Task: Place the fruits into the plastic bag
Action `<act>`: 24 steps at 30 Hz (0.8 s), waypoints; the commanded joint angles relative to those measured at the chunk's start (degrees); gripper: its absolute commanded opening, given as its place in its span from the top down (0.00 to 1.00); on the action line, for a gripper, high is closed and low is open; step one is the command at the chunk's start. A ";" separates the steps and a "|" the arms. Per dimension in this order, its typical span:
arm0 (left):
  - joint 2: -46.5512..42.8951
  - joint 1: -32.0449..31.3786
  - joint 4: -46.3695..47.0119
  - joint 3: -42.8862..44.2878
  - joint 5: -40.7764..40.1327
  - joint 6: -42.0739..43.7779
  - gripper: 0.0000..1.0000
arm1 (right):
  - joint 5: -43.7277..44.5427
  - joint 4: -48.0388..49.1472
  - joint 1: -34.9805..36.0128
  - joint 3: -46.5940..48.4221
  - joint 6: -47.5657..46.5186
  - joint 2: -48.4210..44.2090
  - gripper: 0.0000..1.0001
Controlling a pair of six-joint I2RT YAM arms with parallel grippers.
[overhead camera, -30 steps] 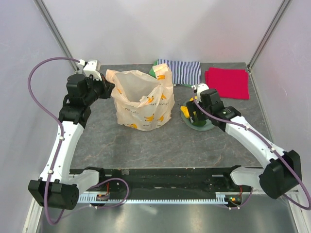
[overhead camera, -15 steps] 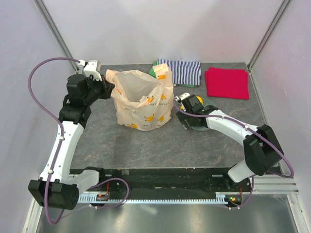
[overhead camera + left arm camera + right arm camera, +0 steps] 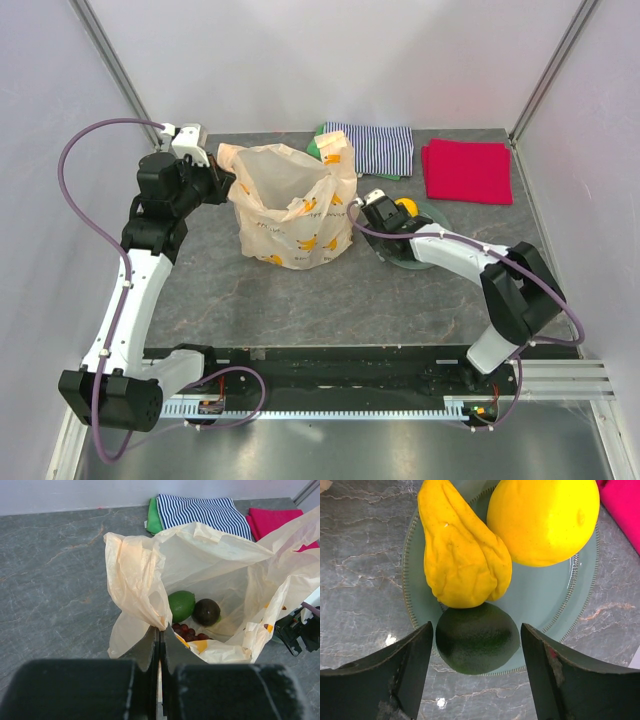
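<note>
Left tool [image 3: 159, 641]: fingers pressed together, pinching a fold of the plastic bag [image 3: 295, 215] at its left rim and holding the mouth open. Bag stands on the grey counter [image 3: 300, 300], left of centre, cream-peach and crinkled, printed with yellow bananas.

Top view gives only the bag's outside, rim and upper inside wall. Left wrist view looks down into it: lime [image 3: 181, 606] and a dark round fruit [image 3: 207, 612], possibly an avocado, lie side by side on the bottom. The grape bunch [image 3: 189, 631] is just in front of them, partly hidden by the near wall of the bag.

Behind the bag, at the far edge: striped cloth [image 3: 370, 148], folded, with a green cloth [image 3: 154, 520] showing at its left end.

Right of the bag: grey-green plate [image 3: 550, 595]. In the top view the right arm covers most of it, and only the lemon [image 3: 406, 208] shows there as a yellow spot. Right wrist view shows the rest: pear-shaped fruit [image 3: 462, 555] lying lengthwise and touching the lemon, with a dark green fruit [image 3: 477, 637] at the plate's near rim, against the pear-shaped fruit's broad end.

Right tool [image 3: 475, 629]: fingers apart, one on each side of the dark green fruit, with a gap showing on both sides.

Far right, near the back corner: red cloth [image 3: 467, 170], folded flat.
</note>
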 commanded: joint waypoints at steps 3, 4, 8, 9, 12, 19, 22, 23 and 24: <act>0.21 0.31 0.65 0.23 -0.19 2.26 0.98 | 3.12 1.66 0.20 1.60 -0.44 2.28 0.27; 0.21 0.31 0.65 0.14 -0.28 2.26 0.98 | 3.38 1.66 0.20 1.60 -0.44 2.55 0.27; 0.21 0.40 0.56 0.14 -0.37 2.26 0.98 | 4.61 1.40 0.20 1.33 -0.35 3.69 0.32; 0.30 0.40 0.56 0.14 -0.37 2.26 0.98 | 4.96 1.49 0.20 1.33 -0.27 3.69 0.37; 0.30 0.49 0.56 0.14 -0.46 2.26 0.98 | 5.93 1.40 0.46 1.16 -0.35 3.69 0.46; 0.39 0.58 0.56 0.06 -0.37 2.34 0.98 | 8.13 1.23 1.69 1.16 -0.62 1.50 0.67; 0.56 0.58 0.65 0.06 -0.37 2.26 0.98 | 8.13 1.22 1.87 0.90 -0.18 -0.87 0.72; 0.56 0.58 0.57 0.05 -0.37 2.26 0.99 | 8.04 1.22 1.96 0.63 0.34 -2.53 0.74; 0.48 0.58 0.56 0.05 -0.46 2.26 0.99 | 8.04 1.31 1.96 0.54 0.61 -3.33 0.75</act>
